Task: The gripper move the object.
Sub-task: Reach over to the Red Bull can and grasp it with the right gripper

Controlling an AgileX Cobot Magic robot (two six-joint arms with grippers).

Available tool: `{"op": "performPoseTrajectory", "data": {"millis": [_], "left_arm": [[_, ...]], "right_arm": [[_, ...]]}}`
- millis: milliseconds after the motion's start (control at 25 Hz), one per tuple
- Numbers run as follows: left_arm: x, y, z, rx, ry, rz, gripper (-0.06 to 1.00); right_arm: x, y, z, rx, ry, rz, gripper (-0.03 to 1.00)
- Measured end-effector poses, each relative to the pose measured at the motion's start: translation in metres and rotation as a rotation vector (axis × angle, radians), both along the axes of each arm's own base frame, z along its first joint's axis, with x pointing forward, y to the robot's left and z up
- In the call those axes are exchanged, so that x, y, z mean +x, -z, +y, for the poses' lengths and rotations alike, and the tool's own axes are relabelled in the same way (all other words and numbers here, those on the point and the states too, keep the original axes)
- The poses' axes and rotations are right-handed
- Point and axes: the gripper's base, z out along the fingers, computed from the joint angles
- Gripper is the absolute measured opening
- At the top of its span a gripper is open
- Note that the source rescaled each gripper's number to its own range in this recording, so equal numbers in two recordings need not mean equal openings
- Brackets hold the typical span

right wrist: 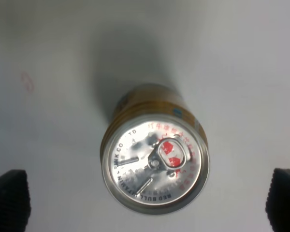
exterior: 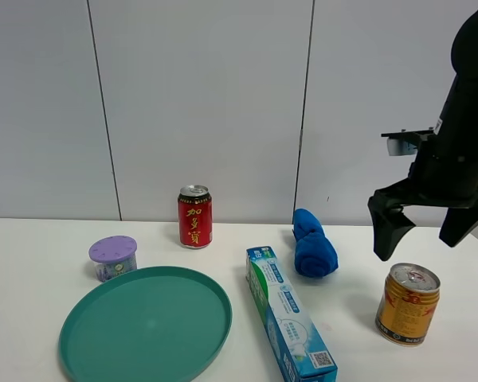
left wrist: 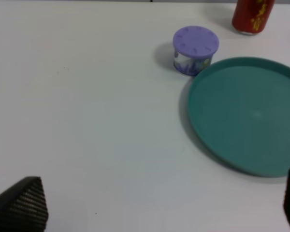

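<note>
Nearest us: a long blue-green toothpaste box point(exterior: 291, 318) and a round teal plastic plate point(exterior: 146, 326). Right of the box stands the short gold-yellow drink can point(exterior: 407, 304), unobstructed. We see the black two-fingered right gripper point(exterior: 416, 247) above it, jaws spread.

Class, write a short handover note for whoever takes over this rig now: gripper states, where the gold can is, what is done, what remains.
Right gripper: open, empty, hovers above the gold can, not touching it.
Left gripper: open, empty, over the table near the green plate.
Gold can: upright on the table, right of the toothpaste box in the high view.
Done: right gripper lined up over the can.
Left to do: lower, close on the can, move it.
</note>
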Motion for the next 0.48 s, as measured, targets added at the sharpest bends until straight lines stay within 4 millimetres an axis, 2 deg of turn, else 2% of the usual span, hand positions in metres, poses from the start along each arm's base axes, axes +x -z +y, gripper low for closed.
{"op": "performPoseTrajectory", "data": {"millis": [280, 360, 480], "left_arm": [[0.0, 0.0, 0.0, 0.0, 0.0, 0.0, 1.0], [0.0, 0.0, 0.0, 0.0, 0.0, 0.0, 1.0], [0.0, 0.0, 0.0, 0.0, 0.0, 0.0, 1.0]], "right_arm": [[0.001, 0.002, 0.0, -0.002, -0.001, -0.001, 0.98], [0.004, 0.009, 0.001, -0.007, -0.002, 0.014, 0.98], [0.008, 0.03, 0.002, -0.021, -0.002, 0.079, 0.97]]}}
